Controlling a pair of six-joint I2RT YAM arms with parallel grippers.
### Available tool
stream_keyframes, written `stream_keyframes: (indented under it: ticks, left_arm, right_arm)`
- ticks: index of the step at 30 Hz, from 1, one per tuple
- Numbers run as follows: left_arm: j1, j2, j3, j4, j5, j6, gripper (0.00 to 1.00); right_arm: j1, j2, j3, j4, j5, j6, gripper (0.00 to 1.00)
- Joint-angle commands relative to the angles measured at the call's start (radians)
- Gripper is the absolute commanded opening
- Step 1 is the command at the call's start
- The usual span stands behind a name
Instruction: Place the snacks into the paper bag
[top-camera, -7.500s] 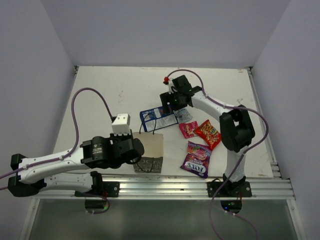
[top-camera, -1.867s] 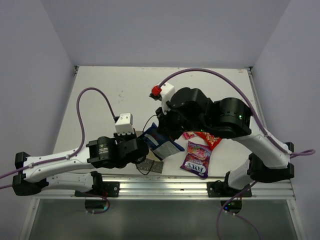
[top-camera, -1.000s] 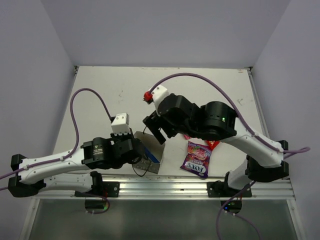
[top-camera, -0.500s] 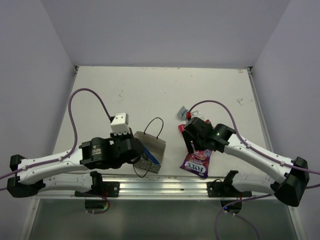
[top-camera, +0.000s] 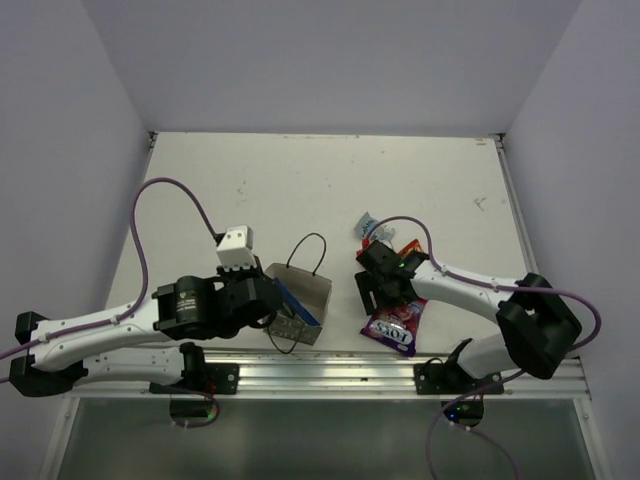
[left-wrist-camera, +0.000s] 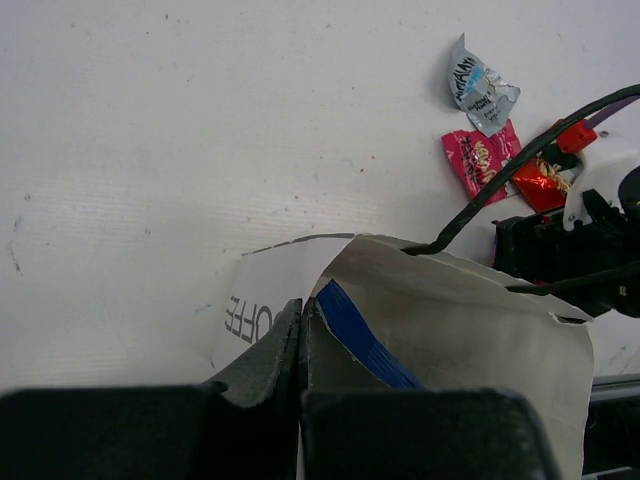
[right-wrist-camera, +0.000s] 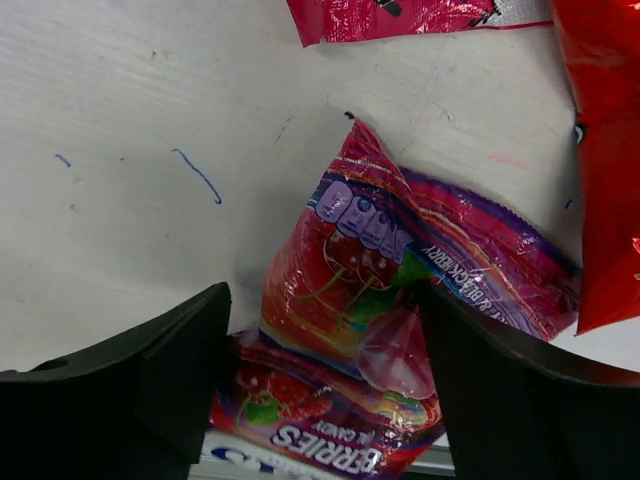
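A: White table (top-camera: 250, 190), pale walls (top-camera: 330, 60) around it. What's the biggest thing on it?

B: The paper bag (top-camera: 300, 300), at the near edge, its mouth open to the overhead camera. The left gripper (left-wrist-camera: 302, 335) is pinched tight on the bag's near wall, jaws together on the paper. A blue-and-white packet (left-wrist-camera: 362, 338) already sits inside.

A: And the right gripper (right-wrist-camera: 322, 385)?

B: Jaws wide apart, nothing in them.

A: What could go wrong from here?

B: I'd say the pick. The purple packet (right-wrist-camera: 385, 290) is flat and glossy, so closing fingers may skate over it or shove it along instead of lifting it. The red packet (right-wrist-camera: 600, 150) lies right up against its far side and could get dragged with it. The bag is also held by just one thin wall, so a bump on the way in might fold the mouth shut.

A: Where is the purple one against the gripper?

B: Directly under it, flat on the table, with one finger on each side of its far half, just right of the bag.

A: The small ones?

B: The pink packet (left-wrist-camera: 470, 160) and the silvery packet (left-wrist-camera: 478, 88) lie farther back, well apart from the bag.
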Motion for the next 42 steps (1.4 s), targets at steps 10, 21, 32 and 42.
stream_keyframes:
  ticks: [10,21,32,42]
  left_arm:
    - [0.003,-0.028,-0.051,0.033,-0.009,-0.025,0.0]
    - [0.003,-0.05,-0.028,-0.021,-0.029,-0.063,0.0]
    - [0.003,-0.011,-0.014,0.01,-0.022,-0.042,0.0]
    - [0.003,-0.019,-0.014,0.011,-0.021,-0.045,0.0]
  right_arm:
    - [-0.006,-0.051,0.129,-0.11,0.057,-0.011,0.0]
    - [0.034,-0.149,0.793,-0.184,-0.272,-0.106,0.0]
    - [0.266,-0.001,0.915,0.061,-0.513,-0.01,0.0]
    - [0.286,0.091,0.897,0.066,-0.551,0.009,0.0]
